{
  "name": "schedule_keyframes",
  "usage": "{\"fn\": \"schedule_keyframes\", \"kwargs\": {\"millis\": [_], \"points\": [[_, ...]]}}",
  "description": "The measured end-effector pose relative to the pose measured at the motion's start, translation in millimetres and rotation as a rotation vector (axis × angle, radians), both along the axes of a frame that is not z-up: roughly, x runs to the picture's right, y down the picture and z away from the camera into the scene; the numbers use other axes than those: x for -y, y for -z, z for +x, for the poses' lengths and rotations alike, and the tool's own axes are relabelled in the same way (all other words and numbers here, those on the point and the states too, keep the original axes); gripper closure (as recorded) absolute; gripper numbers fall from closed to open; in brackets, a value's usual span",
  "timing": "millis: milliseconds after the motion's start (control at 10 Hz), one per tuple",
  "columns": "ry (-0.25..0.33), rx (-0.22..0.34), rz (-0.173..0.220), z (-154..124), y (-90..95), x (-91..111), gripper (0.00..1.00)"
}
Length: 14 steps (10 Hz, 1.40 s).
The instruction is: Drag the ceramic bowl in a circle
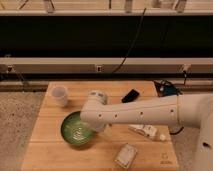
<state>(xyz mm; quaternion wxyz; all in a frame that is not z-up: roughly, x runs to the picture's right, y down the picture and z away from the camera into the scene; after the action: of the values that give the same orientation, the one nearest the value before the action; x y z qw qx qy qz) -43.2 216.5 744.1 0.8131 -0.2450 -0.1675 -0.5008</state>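
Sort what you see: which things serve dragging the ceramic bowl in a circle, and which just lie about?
Job in hand:
ceramic bowl
claw, still above the bowl's rim

Lying about:
white cup
black object
pale packet
front packet
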Motion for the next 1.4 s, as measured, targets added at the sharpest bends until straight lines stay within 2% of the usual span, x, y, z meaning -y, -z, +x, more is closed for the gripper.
{"fn": "schedule_keyframes", "kwargs": {"millis": [1400], "points": [[0.050,0.083,-0.053,-16,-26.3,-15,0.20]]}}
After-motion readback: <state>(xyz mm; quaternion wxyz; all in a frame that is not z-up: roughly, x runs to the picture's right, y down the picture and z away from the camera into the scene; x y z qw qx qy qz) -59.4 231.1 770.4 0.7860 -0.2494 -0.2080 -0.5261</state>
